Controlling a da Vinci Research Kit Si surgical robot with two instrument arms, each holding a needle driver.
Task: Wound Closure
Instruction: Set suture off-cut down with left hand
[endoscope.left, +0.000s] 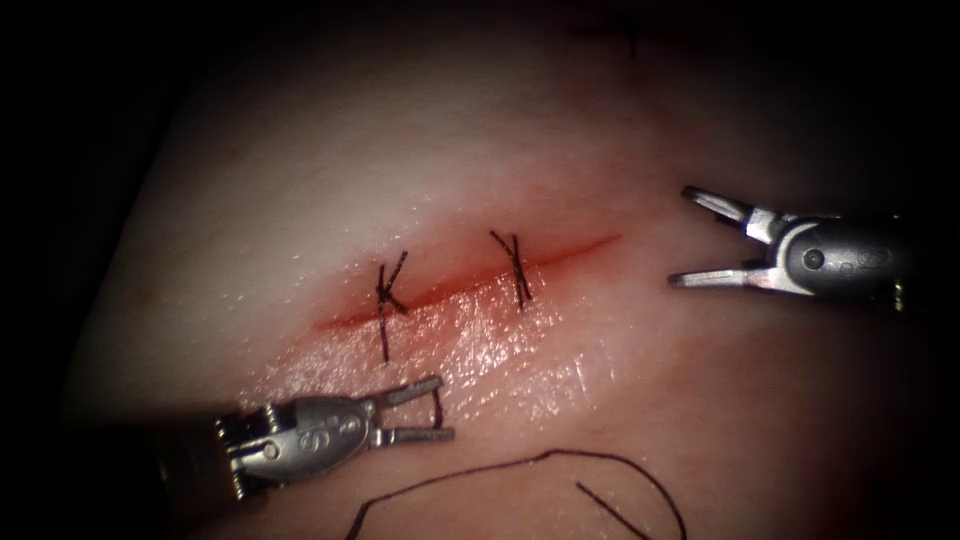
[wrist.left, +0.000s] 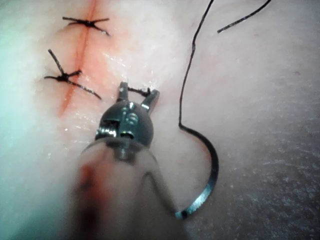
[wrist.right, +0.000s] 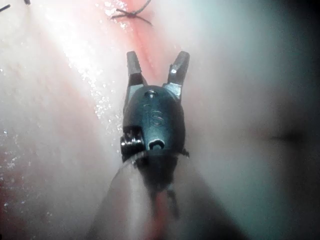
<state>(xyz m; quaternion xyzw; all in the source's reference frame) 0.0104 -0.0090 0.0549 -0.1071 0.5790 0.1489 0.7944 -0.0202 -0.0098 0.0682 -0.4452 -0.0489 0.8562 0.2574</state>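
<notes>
Endoscope view shows us the left claw (endoscope.left: 440, 408) open around a short thread piece (endoscope.left: 437, 405), the right claw (endoscope.left: 685, 240) open and empty, the needle (wrist.left: 207, 187) lying free on the tissue (endoscope.left: 300, 170).

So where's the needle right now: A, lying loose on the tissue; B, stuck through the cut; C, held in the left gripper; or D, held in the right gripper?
A: the left wrist view shows the needle lying loose on the tissue with its thread attached, beside the left gripper, while the right gripper stands open and empty.
</notes>
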